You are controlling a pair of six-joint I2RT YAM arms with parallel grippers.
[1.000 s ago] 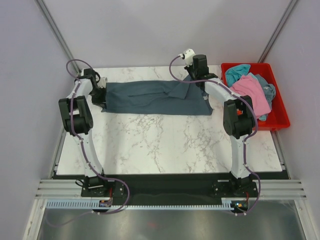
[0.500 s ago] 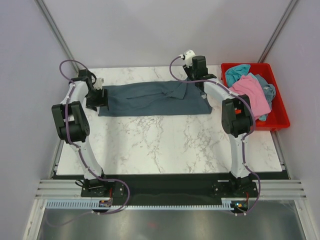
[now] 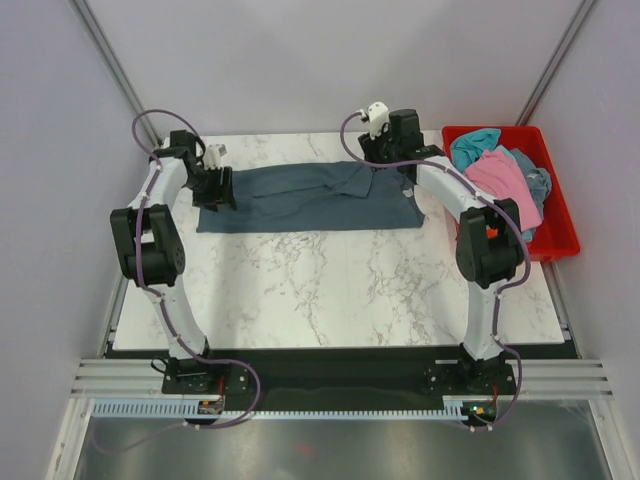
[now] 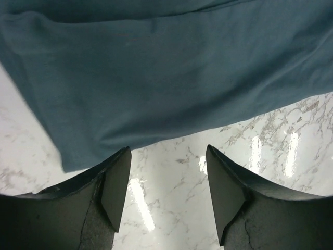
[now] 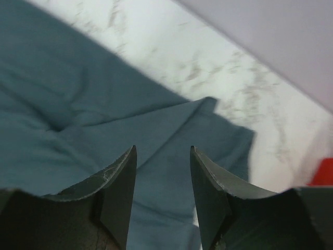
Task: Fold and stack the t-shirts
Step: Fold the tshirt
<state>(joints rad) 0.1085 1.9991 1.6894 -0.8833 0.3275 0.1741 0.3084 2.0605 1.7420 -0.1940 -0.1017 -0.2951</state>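
A large slate-blue t-shirt lies flat as a long folded band across the back of the table. My left gripper hovers at its left end. In the left wrist view this gripper is open, with bare marble between the jaws and the shirt's edge just beyond them. My right gripper hangs over the shirt's upper right part. It is open too, with the cloth and a folded sleeve beneath it, not gripped. Pink and teal t-shirts are heaped in the bin.
The red plastic bin stands at the table's back right corner, and its edge shows in the right wrist view. White marble tabletop stretches from the shirt to the near edge. Grey walls close in the back and both sides.
Both grippers went from shut on the slate-blue shirt to open and let it go. The shirt's left end settled flat, and the left gripper shifted slightly right over it.
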